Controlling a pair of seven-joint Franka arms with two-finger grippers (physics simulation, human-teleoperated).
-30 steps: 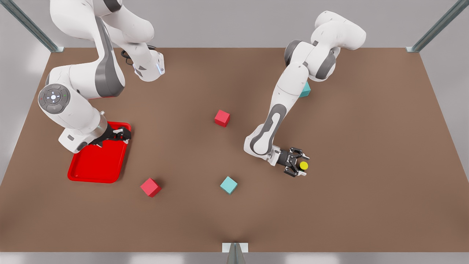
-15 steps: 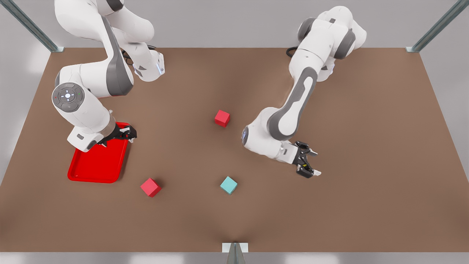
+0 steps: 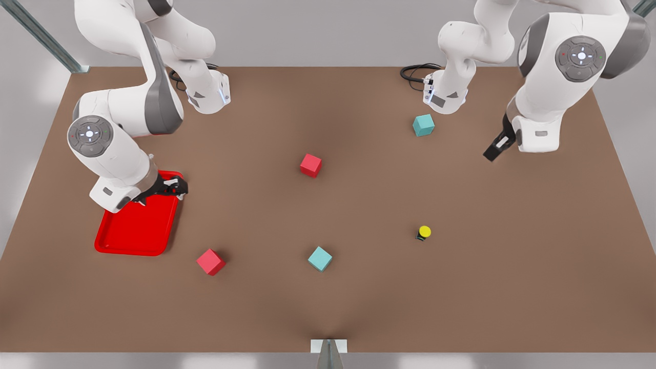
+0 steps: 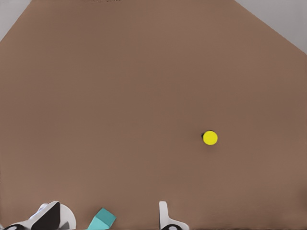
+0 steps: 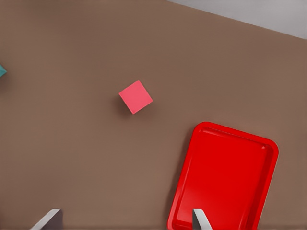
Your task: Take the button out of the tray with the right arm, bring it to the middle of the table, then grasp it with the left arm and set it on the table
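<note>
The button (image 3: pixel 424 232), a yellow cap on a black base, stands alone on the brown table (image 3: pixel 512 287) toward the front view's right; the left wrist view has it as a yellow disc (image 4: pixel 210 138). My left gripper (image 3: pixel 493 152) hangs high and well behind it, near the back right, and its fingers are open (image 4: pixel 106 211) with nothing between them. Over the far corner of the red tray (image 3: pixel 136 233) hovers my right gripper (image 3: pixel 171 187), open and empty (image 5: pixel 124 218). The tray (image 5: pixel 225 177) holds nothing.
Two red cubes (image 3: pixel 310 165) (image 3: pixel 210 261) and two teal cubes (image 3: pixel 320 258) (image 3: pixel 423 125) lie scattered on the table. The left wrist view shows a teal cube (image 4: pixel 101 220), the right wrist view a red cube (image 5: pixel 135 97). Both arm bases stand at the back edge.
The left gripper let go of the button, then rose and swung away to the back right. The button stays on the table. The right arm barely moved.
</note>
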